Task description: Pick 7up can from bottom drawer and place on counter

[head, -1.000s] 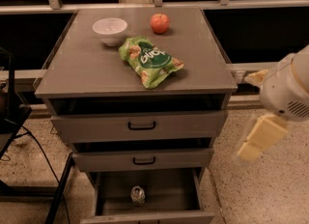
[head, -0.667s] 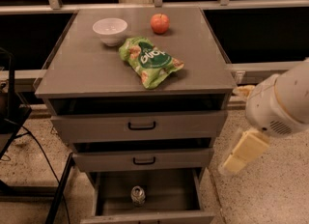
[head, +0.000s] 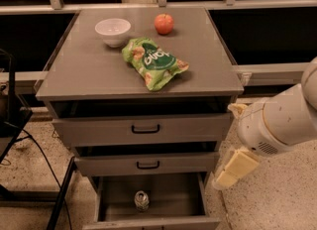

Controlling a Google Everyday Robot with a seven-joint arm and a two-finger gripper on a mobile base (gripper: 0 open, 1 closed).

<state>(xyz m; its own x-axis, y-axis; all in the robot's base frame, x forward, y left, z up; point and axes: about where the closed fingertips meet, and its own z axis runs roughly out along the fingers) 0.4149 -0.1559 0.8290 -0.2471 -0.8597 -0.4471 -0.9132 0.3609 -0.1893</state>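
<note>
Clerk: Gripper (head: 227, 145), position and state?
Checker: Off the right side of the cabinet, level with the two handled drawers, holding nothing. Its cream fingers (head: 237, 167) stand apart.
Clerk: 7up can (head: 141, 200)?
Checker: One, upright, silver top showing. Below and to the left of the gripper, on the floor of the bottom drawer (head: 171, 194), which is pulled out. Well apart from the gripper.
Clerk: Desk (head: 84, 70)?
Checker: Grey top, above and left of the gripper. Carries one white bowl (head: 113, 29), one red apple (head: 164, 24) and one green chip bag (head: 153, 61). The bag lies nearest the gripper, the bowl farthest.
Clerk: Other drawers?
Checker: Top drawer (head: 99, 131) and middle drawer (head: 109, 165), black handles, left of the gripper.
</note>
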